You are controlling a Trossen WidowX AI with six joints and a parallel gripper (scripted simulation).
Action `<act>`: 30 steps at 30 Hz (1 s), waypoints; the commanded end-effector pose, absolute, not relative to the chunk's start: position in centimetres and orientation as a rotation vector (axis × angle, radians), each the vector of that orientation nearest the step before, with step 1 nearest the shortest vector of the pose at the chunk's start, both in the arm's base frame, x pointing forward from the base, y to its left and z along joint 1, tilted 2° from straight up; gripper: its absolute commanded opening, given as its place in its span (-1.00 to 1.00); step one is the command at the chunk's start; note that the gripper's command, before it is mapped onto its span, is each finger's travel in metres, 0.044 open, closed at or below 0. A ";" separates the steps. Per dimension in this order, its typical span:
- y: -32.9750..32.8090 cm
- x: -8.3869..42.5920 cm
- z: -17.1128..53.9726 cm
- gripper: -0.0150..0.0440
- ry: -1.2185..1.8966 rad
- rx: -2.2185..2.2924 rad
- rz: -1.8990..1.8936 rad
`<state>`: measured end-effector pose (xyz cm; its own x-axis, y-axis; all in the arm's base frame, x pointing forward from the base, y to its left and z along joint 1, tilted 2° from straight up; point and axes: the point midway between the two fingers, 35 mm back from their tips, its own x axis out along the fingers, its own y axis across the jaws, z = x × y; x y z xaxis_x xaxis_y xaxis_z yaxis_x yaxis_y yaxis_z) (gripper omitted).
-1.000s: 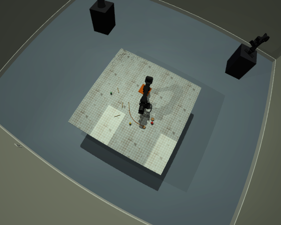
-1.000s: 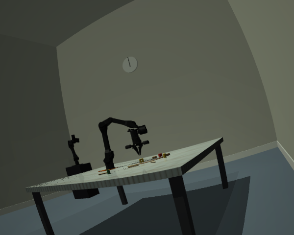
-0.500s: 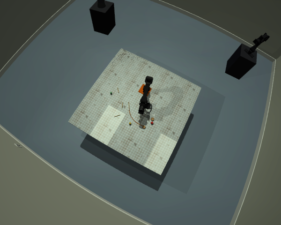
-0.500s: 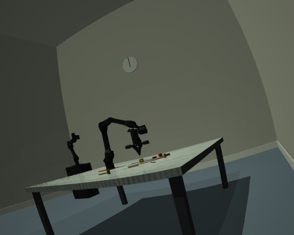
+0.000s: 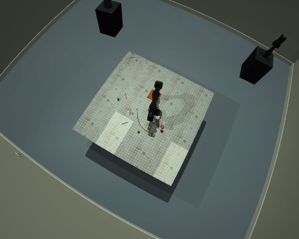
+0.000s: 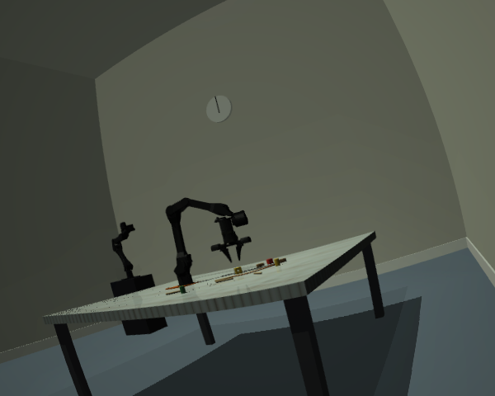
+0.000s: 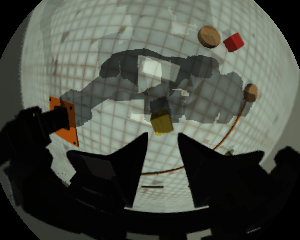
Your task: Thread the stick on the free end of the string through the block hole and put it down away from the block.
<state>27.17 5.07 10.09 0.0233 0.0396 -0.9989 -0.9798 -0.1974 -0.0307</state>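
Observation:
My gripper [image 6: 235, 261] [image 7: 162, 135] is partly open and empty, above the table; its tips are hidden in the top view. The yellowish wooden block [image 6: 238, 268] [image 7: 161, 122] stands on the table, below and just beyond the fingertips in the wrist view. The arm hides it in the top view. The round button [image 5: 153, 135] [image 7: 251, 92] holds the brown string [image 5: 139, 122] [image 7: 237, 122], which curves across the table. At its free end the thin stick [image 5: 137, 111] lies on the table; in the wrist view the left finger seems to hide it.
Loose sticks [image 5: 125, 95] [image 5: 130, 111] [image 5: 124, 122] lie left of the arm in the top view. A red cube [image 5: 161, 130] [image 7: 234, 42] and a wooden disc [image 5: 162, 126] [image 7: 209, 36] are near the button. A yellow object [image 5: 138, 131] also stands there, and a green object [image 5: 118, 98] stands farther off.

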 end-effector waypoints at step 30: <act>2.0 28.4 10.1 0.40 1.434 -0.626 0.663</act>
<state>27.78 3.76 10.29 0.0331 0.0393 -0.9987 -0.9752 0.2201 -0.0236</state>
